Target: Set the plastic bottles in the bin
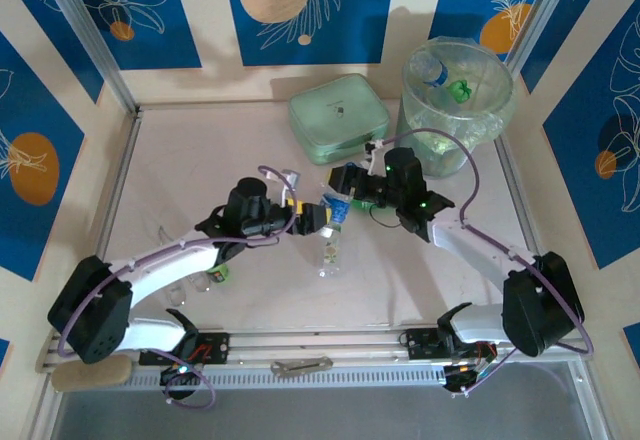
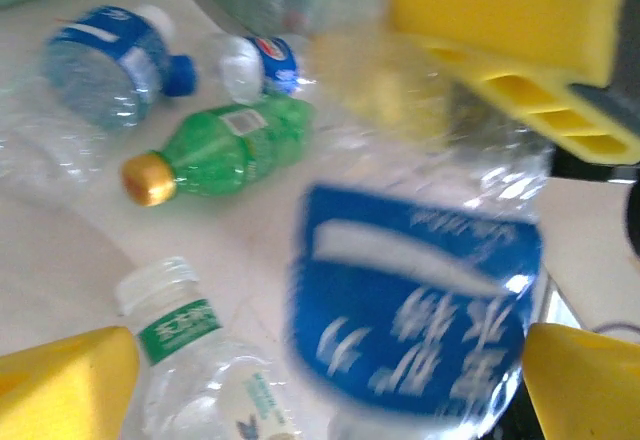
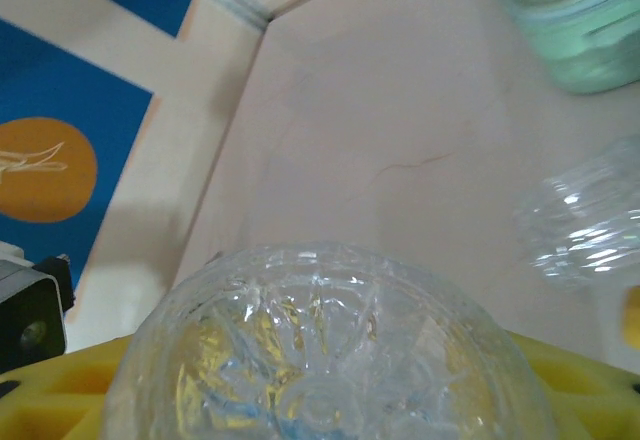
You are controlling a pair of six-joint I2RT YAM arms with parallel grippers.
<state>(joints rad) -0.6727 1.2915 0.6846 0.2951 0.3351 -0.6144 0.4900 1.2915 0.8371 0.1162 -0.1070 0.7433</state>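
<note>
Top external: bin (image 1: 492, 132) at far-right corner, open tabletop (image 1: 190, 160) far-left.

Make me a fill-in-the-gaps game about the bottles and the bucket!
The bottle with the yellow cap is ___.
Seen from above, the bin stands to the ___ of the mint-green case.
The biggest bottle in the left wrist view wears a ___ label.
Missing words: green, right, blue.

The case (image 1: 338, 118) flanks the bin (image 1: 484, 128); far-left table (image 1: 190, 165) seemingly open.
</note>
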